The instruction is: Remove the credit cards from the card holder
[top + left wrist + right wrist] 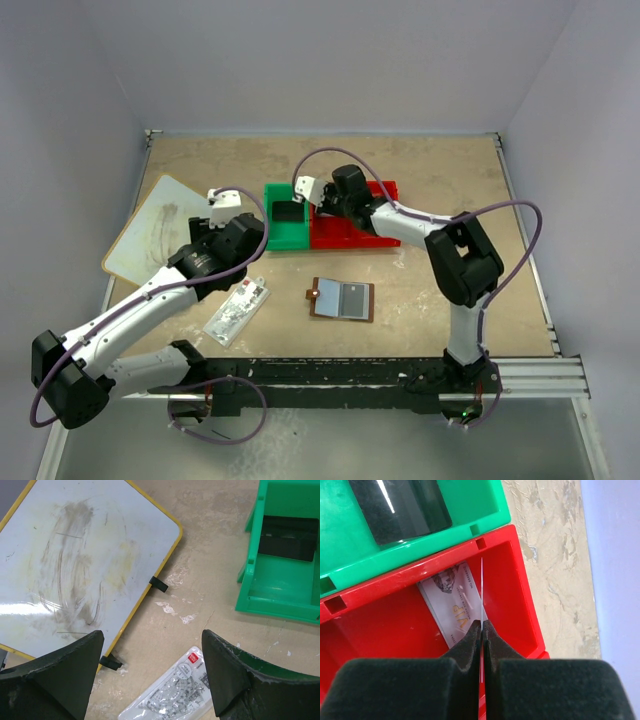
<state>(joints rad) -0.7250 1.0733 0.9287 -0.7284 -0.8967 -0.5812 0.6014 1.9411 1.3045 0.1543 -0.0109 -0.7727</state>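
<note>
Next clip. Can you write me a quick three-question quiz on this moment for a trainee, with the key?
1. True or false: the card holder lies open on the table.
2. What lies in the green bin? A) a black card B) the card holder C) nothing
3. Fill in: the right gripper is shut on a thin ____, held edge-on above the red bin.
Key: 1 true; 2 A; 3 card.
</note>
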